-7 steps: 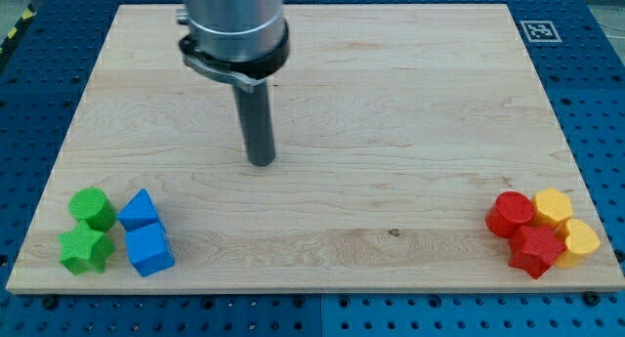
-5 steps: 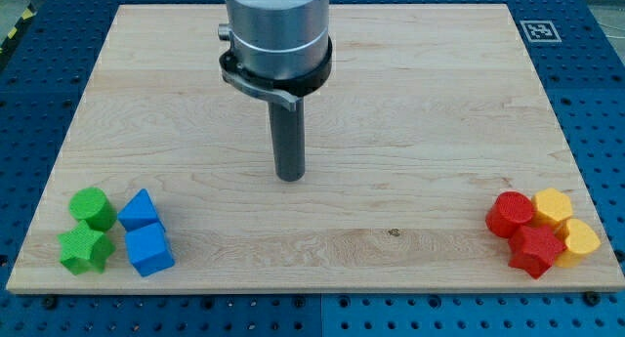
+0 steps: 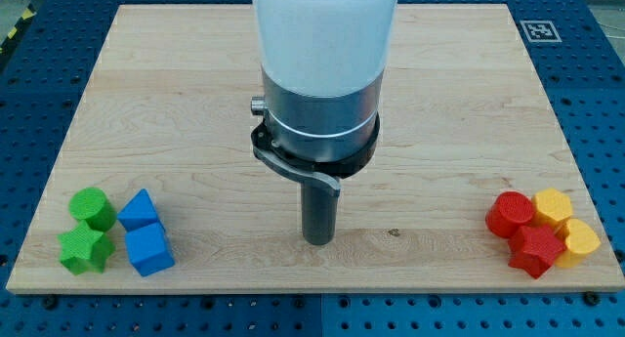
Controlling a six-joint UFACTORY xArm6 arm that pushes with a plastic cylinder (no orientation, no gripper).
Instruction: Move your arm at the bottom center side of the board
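My tip (image 3: 318, 241), a bare rod with nothing to open or clench, stands low at the board's (image 3: 439, 93) bottom centre, well apart from both block clusters.

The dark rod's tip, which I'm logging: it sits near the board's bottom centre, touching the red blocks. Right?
Not quite. The camera view shows my tip near the wooden board's bottom centre, but well apart from the red blocks at the view's right.
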